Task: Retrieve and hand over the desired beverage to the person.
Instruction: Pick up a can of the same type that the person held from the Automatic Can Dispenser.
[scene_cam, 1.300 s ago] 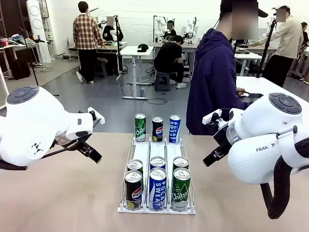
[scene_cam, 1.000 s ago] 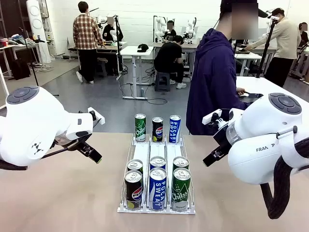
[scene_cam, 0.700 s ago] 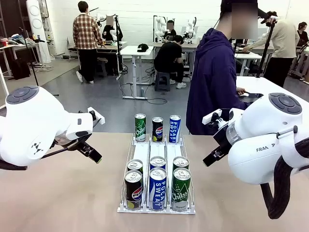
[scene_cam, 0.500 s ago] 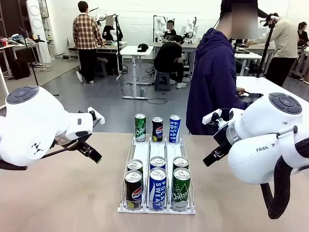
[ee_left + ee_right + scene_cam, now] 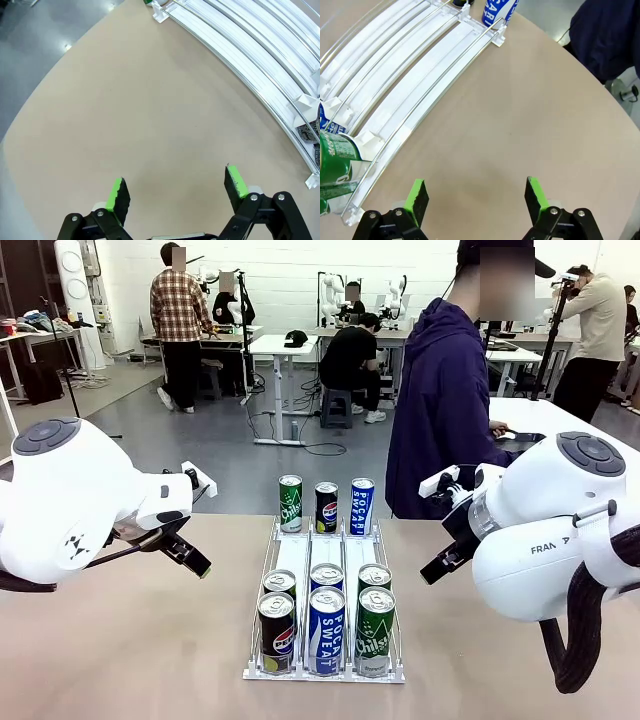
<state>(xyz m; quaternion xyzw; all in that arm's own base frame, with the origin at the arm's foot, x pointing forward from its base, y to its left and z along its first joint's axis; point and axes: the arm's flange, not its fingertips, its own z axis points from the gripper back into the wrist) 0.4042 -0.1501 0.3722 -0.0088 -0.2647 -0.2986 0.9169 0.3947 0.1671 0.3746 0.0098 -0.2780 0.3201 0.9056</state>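
Observation:
A white rack [image 5: 298, 552] in the middle of the table holds beverage cans. At its far end stand a green can [image 5: 290, 503], a black can [image 5: 326, 507] and a blue can [image 5: 361, 506]. At the near end stand a black can [image 5: 276, 632], a blue can [image 5: 326, 630] and a green can [image 5: 374, 631], each with another can behind it. My left gripper [image 5: 176, 187] hovers open over bare table left of the rack [image 5: 260, 65]. My right gripper [image 5: 476, 194] hovers open to the right of the rack [image 5: 420, 75]. The person [image 5: 445, 410] in a dark hooded jacket stands at the far side, turned to the right.
Bare tan tabletop lies on both sides of the rack. My two white arms [image 5: 70, 500] [image 5: 545, 530] flank it. A white table [image 5: 560, 420] stands at the right beside the person. Other people and tables are far off in the background.
Neither arm nor any can has moved. Only people in the background shift slightly.

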